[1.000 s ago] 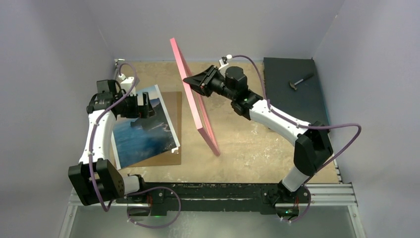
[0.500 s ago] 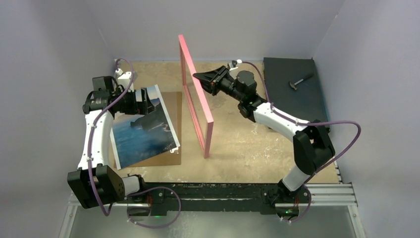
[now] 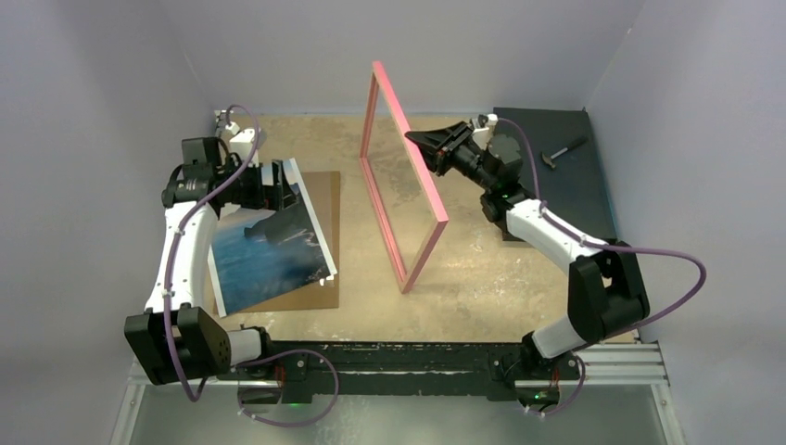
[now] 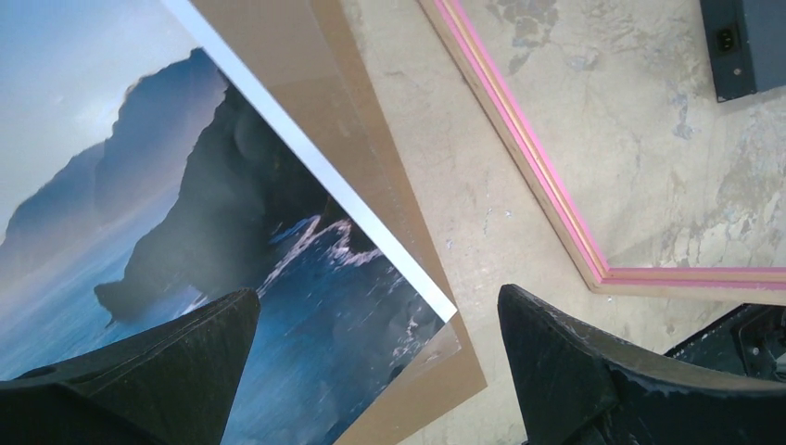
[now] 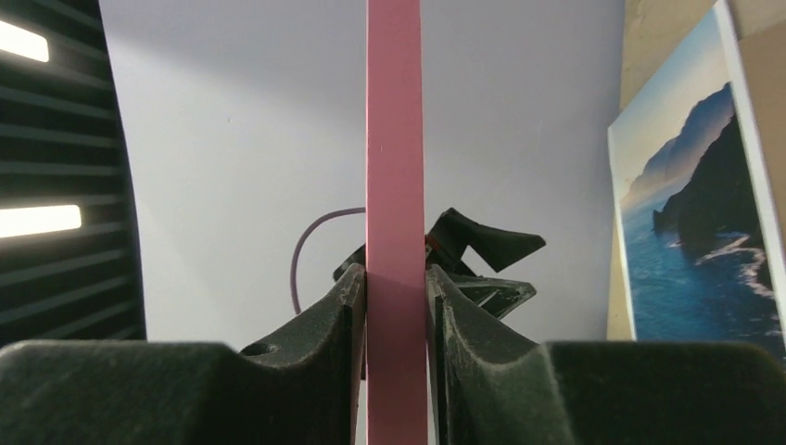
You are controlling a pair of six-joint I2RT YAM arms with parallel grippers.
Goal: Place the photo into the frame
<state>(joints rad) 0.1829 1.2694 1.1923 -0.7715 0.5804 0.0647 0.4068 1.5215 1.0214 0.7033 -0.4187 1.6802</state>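
Observation:
The photo (image 3: 269, 246), a sea-and-cliff print with a white border, lies at the left on a brown backing board (image 3: 326, 213). My left gripper (image 3: 281, 199) hovers open above the photo's far right corner (image 4: 436, 306) with nothing between its fingers (image 4: 375, 297). The pink frame (image 3: 381, 221) stands on edge in mid-table, lifted and tilted. My right gripper (image 3: 417, 139) is shut on its upper rim. In the right wrist view the pink rim (image 5: 396, 139) is pinched between both pads (image 5: 396, 278), with the photo (image 5: 695, 232) beyond. The frame's lower corner (image 4: 593, 269) shows in the left wrist view.
A dark slab (image 3: 547, 185) lies at the back right with a small hammer-like tool (image 3: 561, 153) on it. Pale walls close in the left, back and right. A black rail (image 3: 408, 357) runs along the near edge.
The right arm has carried the frame to the right and turned it, so its open face now shows more from above. The left gripper has stayed open over the photo.

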